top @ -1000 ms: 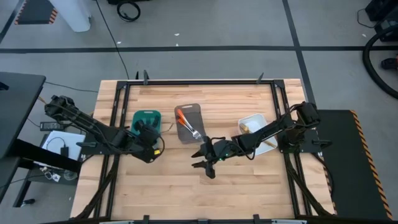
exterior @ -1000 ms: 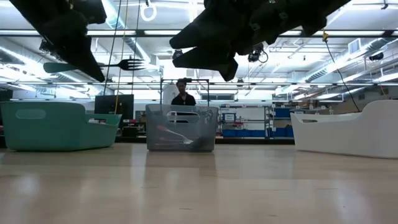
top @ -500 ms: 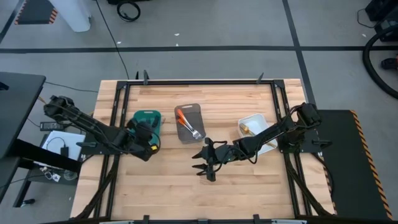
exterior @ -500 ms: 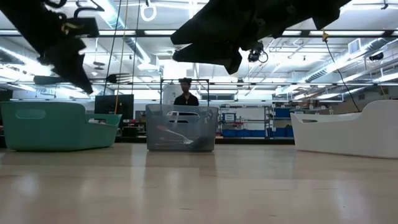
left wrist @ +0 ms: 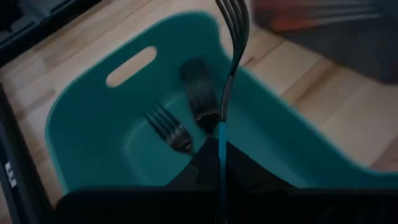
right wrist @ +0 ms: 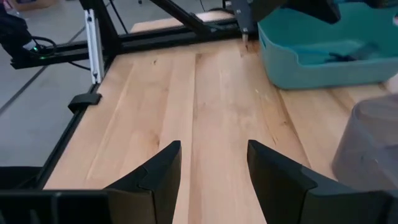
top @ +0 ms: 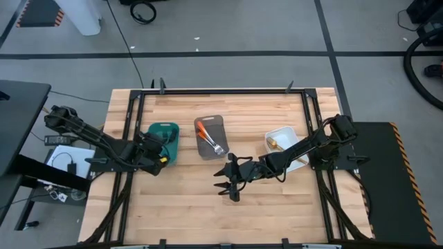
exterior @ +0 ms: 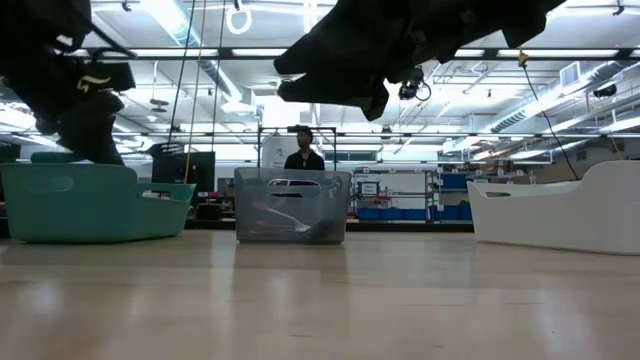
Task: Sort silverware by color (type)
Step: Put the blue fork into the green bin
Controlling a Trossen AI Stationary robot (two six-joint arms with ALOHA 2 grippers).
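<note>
Blue-handled fork [left wrist: 225, 93]: clamped in left gripper [left wrist: 217, 163], long axis running out from the fingers, tines over teal tray [left wrist: 81, 134]. Right gripper [right wrist: 212, 171]: fingers wide, empty, well apart from the tray.

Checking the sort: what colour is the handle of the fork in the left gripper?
Blue: the fork held by the left gripper shows it best in the left wrist view.

Bright, even overhead light; ceiling strip lamps [exterior: 200, 52] glare in the low view, turning both arms into black silhouettes. The tabletop [exterior: 320, 300] shows a soft sheen. The left wrist view is blurred, with the grey tray [left wrist: 336, 37] out of focus.
</note>
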